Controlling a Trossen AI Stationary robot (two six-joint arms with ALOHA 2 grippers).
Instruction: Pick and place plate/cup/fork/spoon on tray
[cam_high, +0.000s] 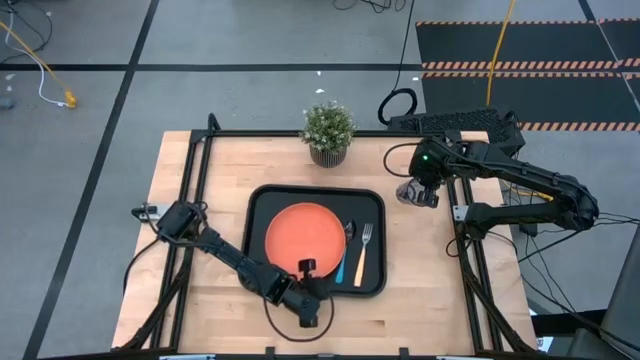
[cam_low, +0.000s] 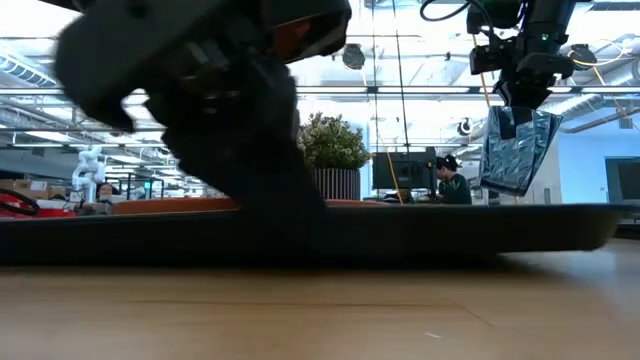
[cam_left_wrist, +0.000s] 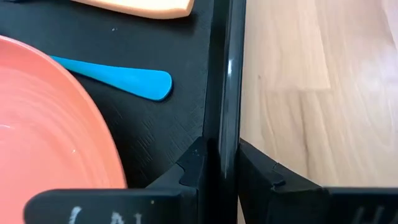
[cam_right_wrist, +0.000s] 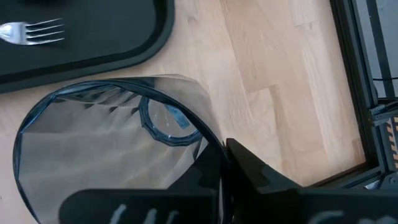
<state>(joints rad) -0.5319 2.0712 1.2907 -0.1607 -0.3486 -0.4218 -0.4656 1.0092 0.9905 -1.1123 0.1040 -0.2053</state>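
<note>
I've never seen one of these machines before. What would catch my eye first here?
Probably the round flat orange plate lying in the large black rectangular tray mid-table, with a blue-handled spoon and an orange-handled fork beside it. Next, the right claw holds a small translucent grey tumbler in the air past the tray's far right corner. The left claw pinches the tray's near rim.

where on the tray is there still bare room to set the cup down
Most bare: the tray corner left of the plate, and the strip behind the plate toward the plant. The right side is crowded with spoon and fork; the front rim is pinched by the left gripper. The cup hangs in the right gripper, off the tray.
</note>
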